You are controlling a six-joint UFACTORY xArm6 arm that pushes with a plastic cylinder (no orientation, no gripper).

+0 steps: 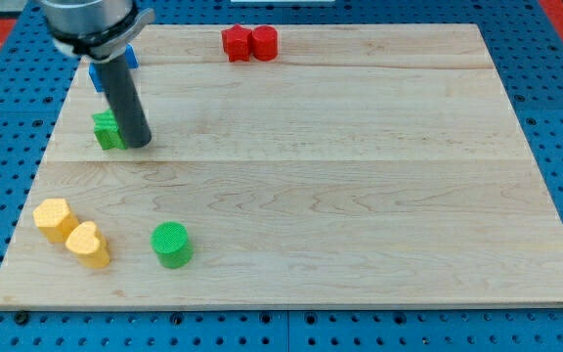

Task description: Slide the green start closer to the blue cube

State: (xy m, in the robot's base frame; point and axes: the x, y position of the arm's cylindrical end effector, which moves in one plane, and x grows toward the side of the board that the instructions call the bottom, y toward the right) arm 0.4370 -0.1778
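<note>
The green star [108, 130] lies at the board's left, partly hidden behind my rod. My tip [138, 143] touches the star's right side. Two blue blocks sit at the top left; one [97, 76] shows just above the star, mostly hidden by the rod, and a sliver of the other [131, 57] shows to the rod's right. Their shapes cannot be made out.
A green cylinder [172, 244] stands near the bottom left. Two yellow blocks [54, 218] [88, 244] lie at the bottom left corner. Two red blocks [236, 42] [263, 42] sit at the top edge. The wooden board [379, 176] lies on a blue pegboard.
</note>
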